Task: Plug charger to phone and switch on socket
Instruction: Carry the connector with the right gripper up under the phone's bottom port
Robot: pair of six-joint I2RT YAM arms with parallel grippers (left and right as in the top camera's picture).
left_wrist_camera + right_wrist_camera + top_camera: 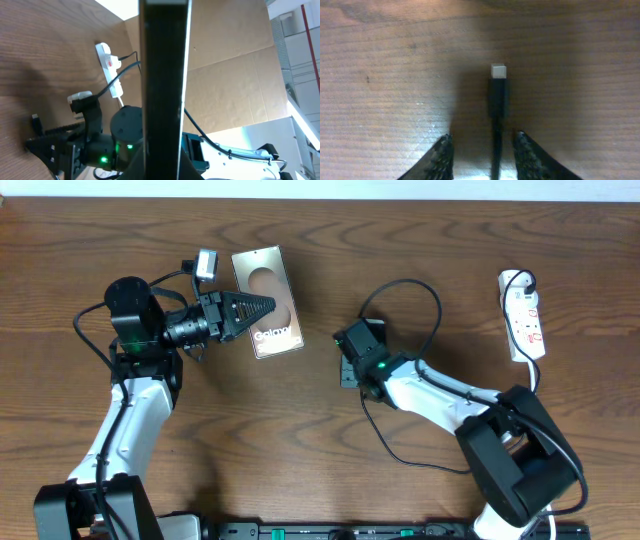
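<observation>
The phone, grey-gold with "Galaxy" lettering, is held at the left-centre by my left gripper, which is shut on it. In the left wrist view the phone shows edge-on as a dark upright slab between the jaws. The charger's thin black cable loops across the middle. Its small connector lies on the wood. My right gripper is open, with its fingers on either side of the cable and gaps on both sides. The white socket lies at the far right with the black plug in it.
The socket and the right arm also show in the left wrist view, in front of a cardboard wall. The right arm's white link stretches from the lower right towards the table's middle. A dark rail runs along the front edge.
</observation>
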